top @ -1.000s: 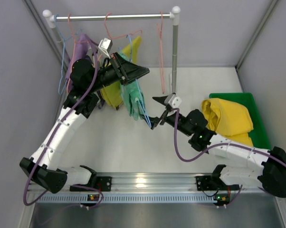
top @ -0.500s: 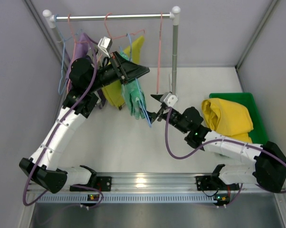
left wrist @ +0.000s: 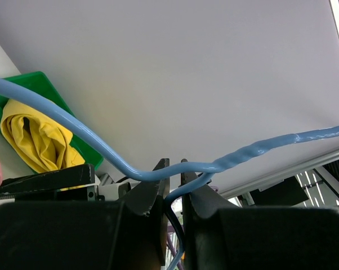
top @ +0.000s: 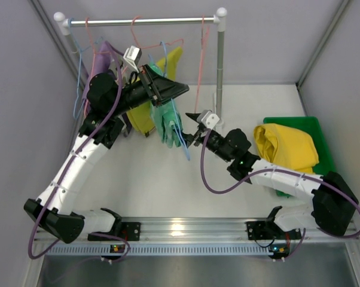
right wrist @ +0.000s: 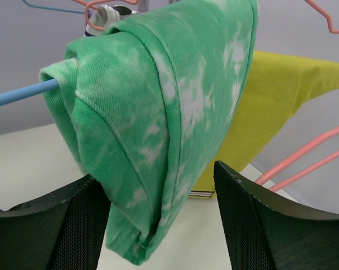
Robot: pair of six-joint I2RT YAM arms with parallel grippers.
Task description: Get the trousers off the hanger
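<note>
Near the middle of the rail, the blue hanger is clamped by the left gripper. The mint green trousers are draped over this hanger and are found between the spread fingers of the right gripper. At the right, the bright yellow trousers are laid in the green bin.

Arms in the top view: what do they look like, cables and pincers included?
The left arm and right arm both have white segmented links, black joints and black bases. A purple left cable and right cable loop loose along them. Each wrist carries a small white-grey block. The left pincer and right pincer are black with tapering fingers; the right's pads are mesh-textured.
</note>
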